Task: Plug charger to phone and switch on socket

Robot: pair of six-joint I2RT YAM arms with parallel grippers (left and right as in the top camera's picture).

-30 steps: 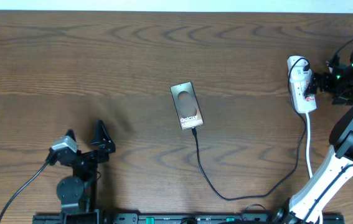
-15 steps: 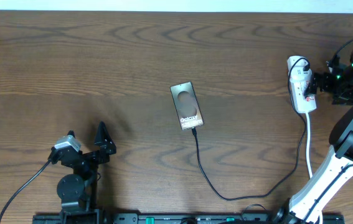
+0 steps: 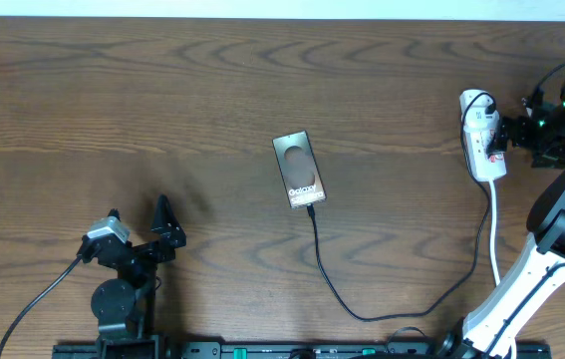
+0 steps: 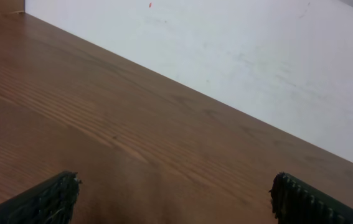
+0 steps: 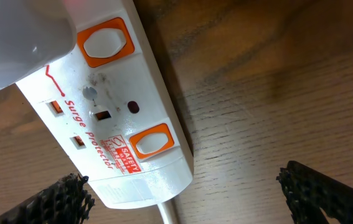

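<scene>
The phone [image 3: 299,170] lies flat at mid-table, screen up. The charger [image 3: 362,315], a thin black cable, has its plug at the phone's bottom edge [image 3: 311,210] and curves down and right toward the socket. The socket [image 3: 482,140], a white power strip, lies at the right edge. It takes up the left half of the right wrist view [image 5: 101,118], with two orange-framed white switches [image 5: 151,140]. My right gripper [image 3: 513,135] is open, its fingers [image 5: 188,199] either side of the strip's cord end, not touching it. My left gripper [image 3: 139,213] is open and empty [image 4: 176,202] at the front left.
A white adapter [image 3: 475,103] sits in the strip's far end, also in the right wrist view [image 5: 20,37]. The strip's white cord [image 3: 494,239] runs toward the front by the right arm's base. A white wall [image 4: 238,56] borders the table's far edge.
My left gripper has barely moved. The right gripper, phone, cable and power strip have not moved.
</scene>
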